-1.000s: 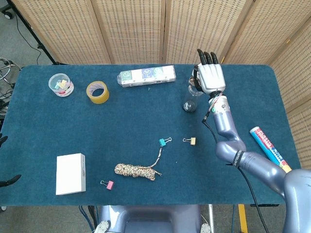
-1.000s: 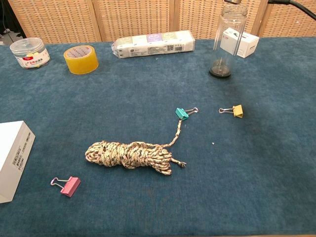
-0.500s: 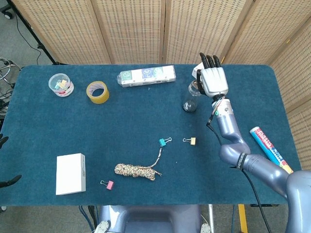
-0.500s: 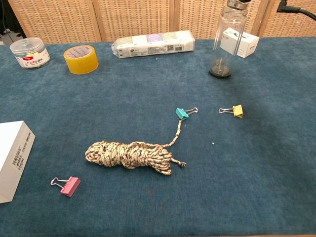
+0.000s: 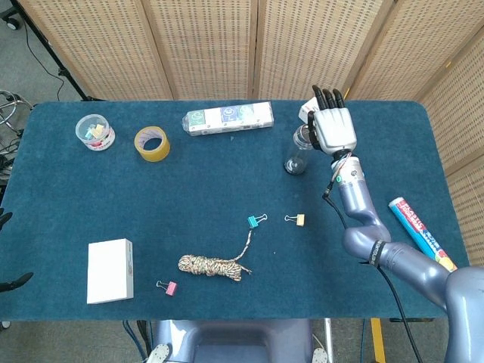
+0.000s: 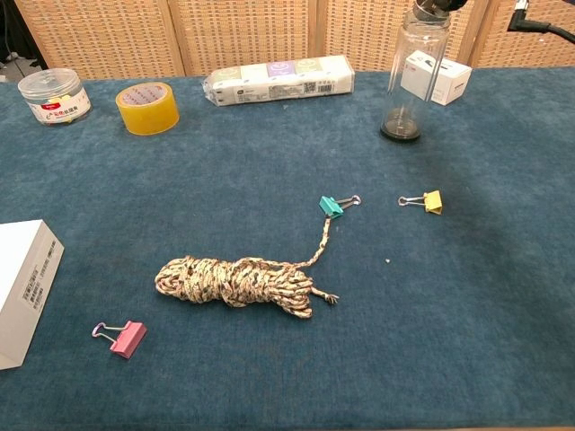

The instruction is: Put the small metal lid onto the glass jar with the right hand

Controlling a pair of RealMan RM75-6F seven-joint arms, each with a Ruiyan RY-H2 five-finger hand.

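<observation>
Blue cloth (image 5: 189,204) covers the table in the head view, and the glass jar (image 5: 299,151) stands upright on it, toward the far side. Just right of the jar's top hovers the right hand (image 5: 334,125), back toward the camera, fingers extended side by side and pointing away; whether it holds the small metal lid cannot be told from here. Left of the jar lie a long packet of tissues (image 5: 228,118), a roll of yellow tape (image 5: 152,144) and a clear tub of clips (image 5: 95,131). Nearer than the jar sit a yellow binder clip (image 5: 296,219), a teal binder clip (image 5: 255,221) and a coiled rope (image 5: 213,265).

Seen from the chest view, the glass jar (image 6: 415,76) rises to the top edge, with a dark rounded thing on its mouth that could be the small metal lid (image 6: 431,7); the hand itself is cropped out. A white box (image 6: 436,77) stands just behind the jar. The left hand shows only its fingertips, at the left edge of the head view.
</observation>
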